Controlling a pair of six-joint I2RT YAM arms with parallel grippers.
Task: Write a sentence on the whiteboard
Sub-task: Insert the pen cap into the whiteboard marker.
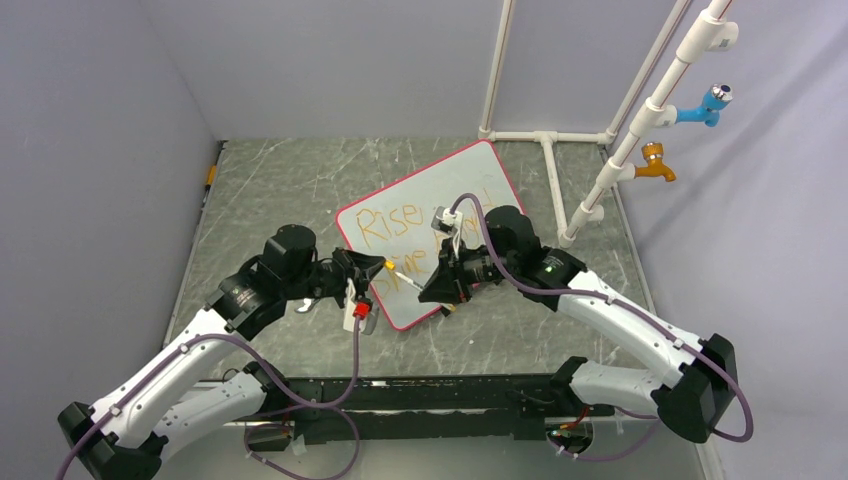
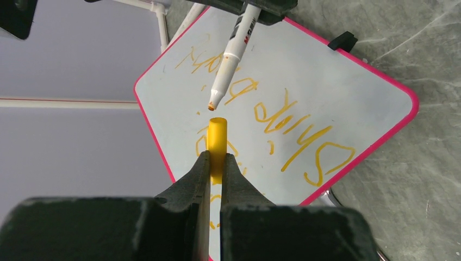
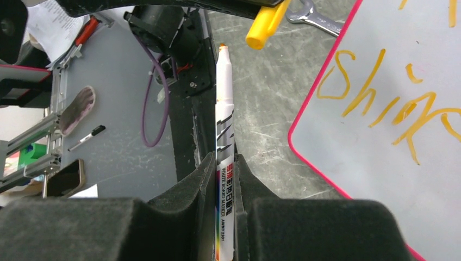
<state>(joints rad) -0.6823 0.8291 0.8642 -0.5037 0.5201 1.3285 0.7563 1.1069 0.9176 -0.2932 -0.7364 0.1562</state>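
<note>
Grips the yellow cap (image 2: 217,136) tight in the left end effector (image 2: 216,159) and clamps the white marker (image 3: 224,109) in the right end effector (image 3: 224,162), nib just short of the cap's mouth. Shows the whiteboard (image 1: 480,175) lying skewed mid-tabletop (image 1: 270,180), one corner near the far edge, the sentence (image 1: 382,226) written on it. Risks a slight misalignment: nib jamming against the rim, smearing ink or knocking the cap loose.

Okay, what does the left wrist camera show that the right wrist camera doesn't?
Only left wrist: the whiteboard's black clip foot and more words of the sentence. Only right wrist: a wrench on the table and a black pen on the grey bench beyond. Both: the whiteboard, the word "shine", the marker and the yellow cap, each clamped in shut jaws, tip facing cap.
</note>
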